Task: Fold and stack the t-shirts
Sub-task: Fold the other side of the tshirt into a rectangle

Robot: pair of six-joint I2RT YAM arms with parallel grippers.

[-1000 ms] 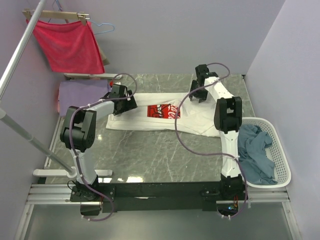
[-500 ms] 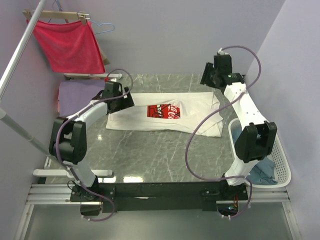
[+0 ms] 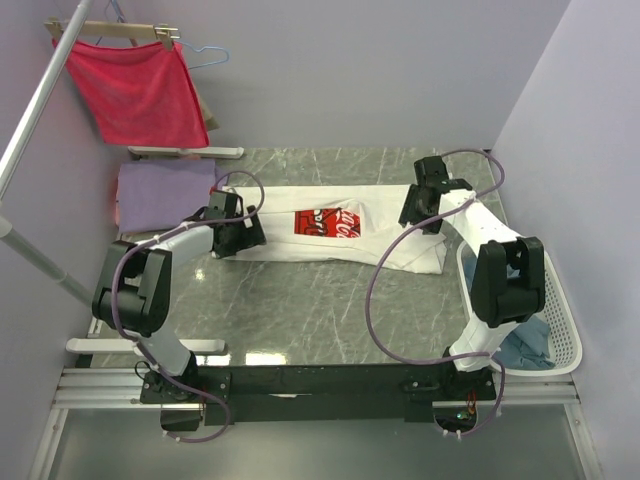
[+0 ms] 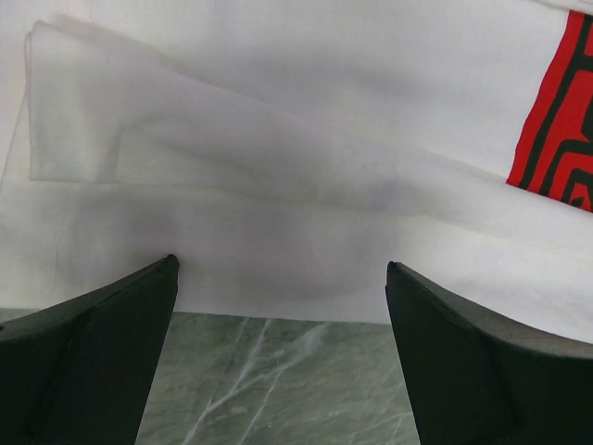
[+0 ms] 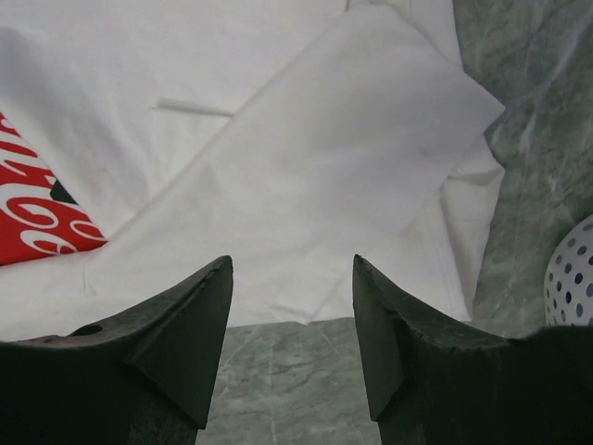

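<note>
Open and empty, the left gripper (image 3: 240,233) and right gripper (image 3: 418,216) flank the white t-shirt (image 3: 300,246) spread mid-counter (image 3: 300,305), apparently poised to pinch its near hem and fold.

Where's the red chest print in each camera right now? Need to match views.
Top external: red chest print near frame centre, mid-table.
Left wrist: at the right edge, partly cut off.
Right wrist: at the left edge, white lettering visible.
Shared landmark: the near hem of the white t-shirt against the marble table.
</note>
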